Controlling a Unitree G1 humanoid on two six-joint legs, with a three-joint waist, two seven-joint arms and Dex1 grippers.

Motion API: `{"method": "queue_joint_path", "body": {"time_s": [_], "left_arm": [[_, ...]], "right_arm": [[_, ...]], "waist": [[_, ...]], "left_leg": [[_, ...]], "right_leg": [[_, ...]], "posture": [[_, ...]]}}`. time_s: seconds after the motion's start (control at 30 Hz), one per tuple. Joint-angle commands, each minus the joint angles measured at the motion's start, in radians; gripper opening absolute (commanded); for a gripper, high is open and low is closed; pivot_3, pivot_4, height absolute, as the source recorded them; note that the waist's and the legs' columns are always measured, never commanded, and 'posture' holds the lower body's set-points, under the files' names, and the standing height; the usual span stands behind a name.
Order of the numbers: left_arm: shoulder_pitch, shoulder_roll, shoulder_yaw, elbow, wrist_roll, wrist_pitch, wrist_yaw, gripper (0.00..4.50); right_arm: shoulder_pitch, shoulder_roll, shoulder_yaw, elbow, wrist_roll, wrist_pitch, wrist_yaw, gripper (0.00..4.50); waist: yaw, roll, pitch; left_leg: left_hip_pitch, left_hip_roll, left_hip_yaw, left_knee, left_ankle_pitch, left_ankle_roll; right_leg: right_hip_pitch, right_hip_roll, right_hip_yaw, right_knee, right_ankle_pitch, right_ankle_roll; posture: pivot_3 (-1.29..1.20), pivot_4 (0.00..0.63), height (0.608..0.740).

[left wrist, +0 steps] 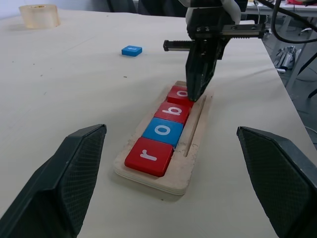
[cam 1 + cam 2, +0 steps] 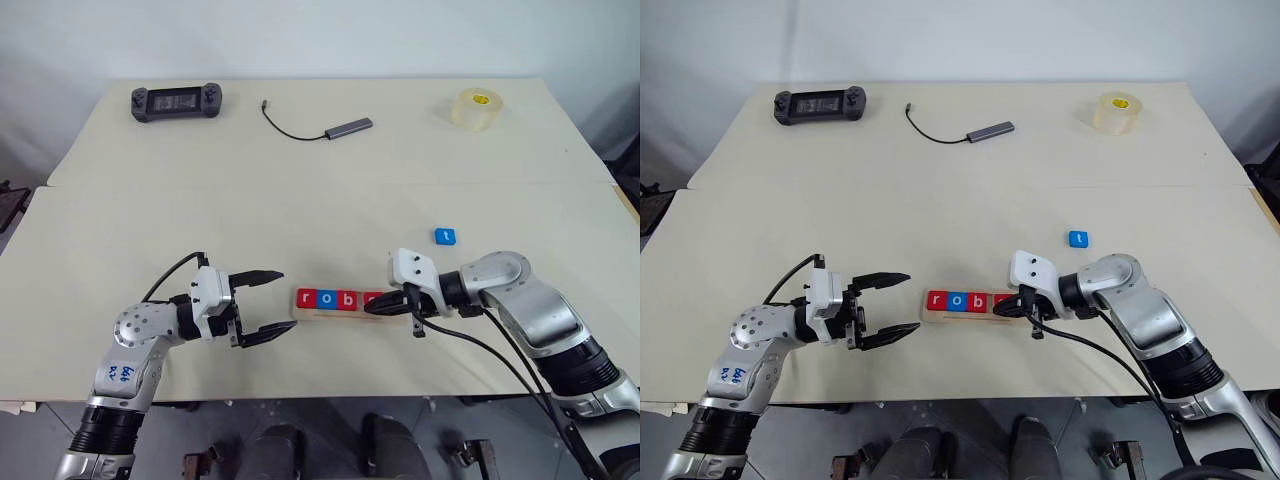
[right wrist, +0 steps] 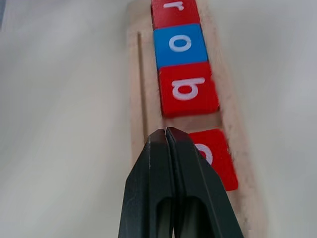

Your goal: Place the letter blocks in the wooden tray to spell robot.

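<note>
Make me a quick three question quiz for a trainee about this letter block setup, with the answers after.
1. True or false: the blue t block already sits in the wooden tray.
2. Which colour is the first o block in the tray? A red, B blue, C green.
3. Fill in: the right gripper stands over the second o block with its fingers ____, while the left gripper is open.

Key
1. False; it lies on the table, apart from the tray.
2. B.
3. Shut, with nothing between them.
</note>
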Motion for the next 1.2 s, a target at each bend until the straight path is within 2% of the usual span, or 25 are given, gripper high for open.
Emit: {"method": "queue_joint_path", "body": {"time_s": [0.03, 0.17, 0.3, 0.63, 1.0, 1.07, 1.17, 1.2], "left_arm": [[-0.002, -0.001, 0.009, -0.021, -0.007, -0.008, 0.002, 4.50], [0.008, 0.003, 0.013, -0.027, -0.009, -0.007, 0.003, 4.50], [0.009, 0.000, 0.010, -0.023, -0.008, -0.009, 0.002, 4.50], [-0.015, -0.001, 0.003, -0.006, -0.006, -0.010, -0.013, 4.50], [-0.015, -0.008, 0.004, -0.007, -0.001, -0.013, -0.005, 4.50], [-0.015, -0.009, 0.003, -0.004, 0.000, -0.015, -0.006, 4.50], [-0.020, -0.010, 0.003, 0.007, 0.000, -0.019, -0.014, 4.50], [-0.023, -0.010, 0.003, 0.013, 0.001, -0.020, -0.017, 4.50]], "right_arm": [[0.007, -0.032, -0.082, -0.074, 0.068, 0.020, 0.013, 0.04], [0.046, -0.087, -0.134, -0.088, 0.079, 0.024, 0.003, 0.04], [0.071, -0.120, -0.131, -0.026, 0.027, 0.001, -0.035, 0.04], [0.038, -0.032, -0.071, -0.010, 0.013, 0.009, -0.063, 0.04], [0.034, -0.014, -0.046, -0.025, -0.002, 0.005, -0.074, 0.04], [0.051, -0.040, -0.068, -0.039, 0.001, -0.002, -0.068, 0.04], [0.112, -0.064, -0.197, -0.098, 0.072, -0.003, -0.086, 0.04], [0.140, -0.067, -0.249, -0.124, 0.110, 0.002, -0.087, 0.40]], "waist": [[0.000, 0.000, 0.000], [0.005, 0.000, 0.000], [0.006, 0.000, 0.000], [-0.001, 0.000, 0.000], [0.001, 0.000, 0.000], [0.002, 0.000, 0.000], [0.010, 0.000, 0.000], [0.013, 0.000, 0.000]], "left_leg": [[0.000, 0.000, 0.000, 0.000, 0.000, 0.000], [0.000, 0.000, 0.000, 0.000, 0.000, 0.000], [0.000, 0.000, 0.000, 0.000, 0.000, 0.000], [0.000, 0.001, 0.000, 0.000, 0.000, 0.000], [0.000, 0.000, 0.000, 0.000, 0.000, 0.000], [0.000, 0.000, 0.000, 0.000, 0.000, 0.000], [0.000, 0.000, 0.000, 0.000, 0.000, 0.000], [0.000, 0.000, 0.000, 0.000, 0.000, 0.000]], "right_leg": [[0.000, 0.000, 0.000, 0.000, 0.000, 0.000], [0.000, 0.000, 0.000, 0.000, 0.000, 0.000], [0.000, 0.000, 0.000, 0.000, 0.000, 0.000], [0.000, 0.000, 0.000, 0.000, 0.000, 0.000], [0.000, 0.000, 0.000, 0.000, 0.000, 0.000], [0.000, 0.000, 0.000, 0.000, 0.000, 0.000], [0.000, 0.000, 0.000, 0.000, 0.000, 0.000], [0.000, 0.000, 0.000, 0.000, 0.000, 0.000]], "posture": [[0.00, 0.150, 0.740], [0.00, 0.150, 0.740], [0.00, 0.150, 0.740], [0.00, 0.150, 0.740], [0.00, 0.150, 0.740], [0.00, 0.150, 0.740], [0.00, 0.150, 0.740], [0.00, 0.150, 0.740]]}}
